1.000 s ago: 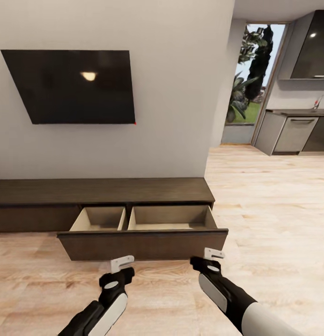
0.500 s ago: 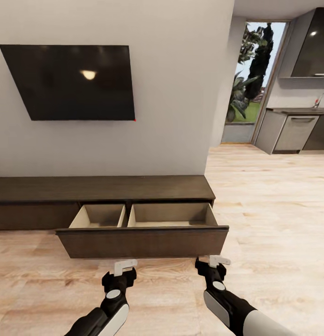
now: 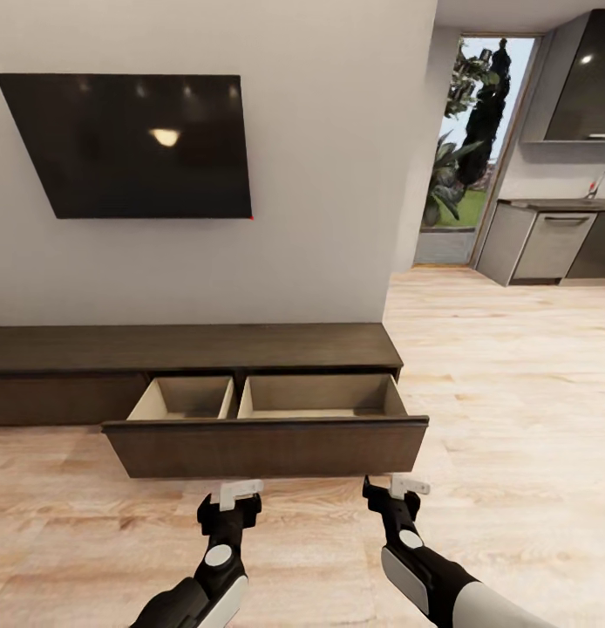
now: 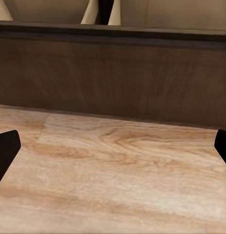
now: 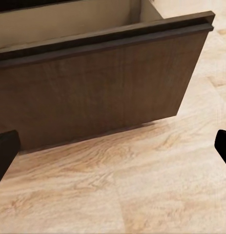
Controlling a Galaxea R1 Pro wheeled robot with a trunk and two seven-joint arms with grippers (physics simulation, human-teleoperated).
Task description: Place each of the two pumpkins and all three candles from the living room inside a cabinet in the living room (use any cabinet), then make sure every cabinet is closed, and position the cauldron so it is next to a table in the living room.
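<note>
Risk first: the cabinet (image 3: 189, 349) has its wide drawer (image 3: 266, 447) pulled out toward me, both beige compartments bare, and no pumpkin or candle anywhere in these views. If I shove it shut now I'd likely have to reopen it later for the items. The other risk is driving forward: the drawer front stands just ahead of both my arms, low over the wood floor (image 3: 512, 392), so a careless base move could ram the fingers into the panel or knock the drawer crooked. My left gripper (image 3: 235, 493) points at the drawer front, near it but apart — from the left wrist camera the finger tips sit at the far edges of the frame, so the jaws are spread wide, nothing between them. My right gripper (image 3: 405, 485) is the same: wide, holding nothing, aimed at the drawer's right end, not touching it. TV (image 3: 132, 144) on the wall above, kitchen (image 3: 555, 244) off to the right.
</note>
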